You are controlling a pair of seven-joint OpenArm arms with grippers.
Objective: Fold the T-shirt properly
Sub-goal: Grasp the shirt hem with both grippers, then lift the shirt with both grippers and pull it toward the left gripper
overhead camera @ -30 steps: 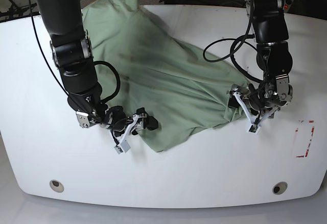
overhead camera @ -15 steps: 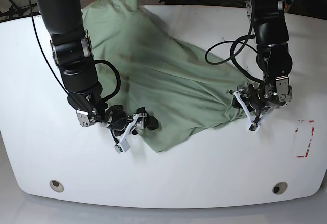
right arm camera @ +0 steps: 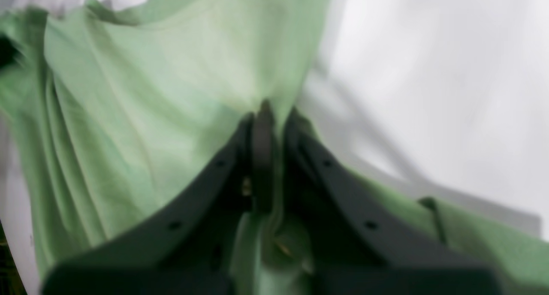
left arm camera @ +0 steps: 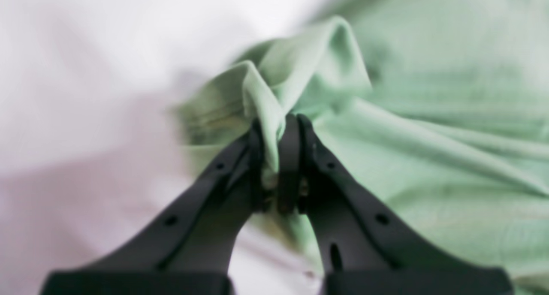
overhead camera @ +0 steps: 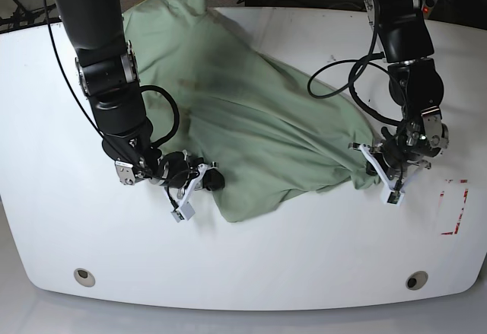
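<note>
Base view: white table [overhead camera: 251,265] bears the T-shirt [overhead camera: 251,128], both claws clamped on its edges.

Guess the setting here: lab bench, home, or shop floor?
Most likely a lab bench for robot tests. Two black robot arms work over a bare white table with rounded corners, exposed cables loop off the arms, and red tape marks sit near the table's edge. Only a T-shirt lies on it.

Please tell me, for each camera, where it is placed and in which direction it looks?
Base: high above the table, looking down; both arms and T-shirt show.
Left wrist: on left arm, looking along its left gripper, jaws shut on fabric.
Right wrist: on right arm, looking along its right gripper, jaws shut on fabric.
All views share the T-shirt.
</note>
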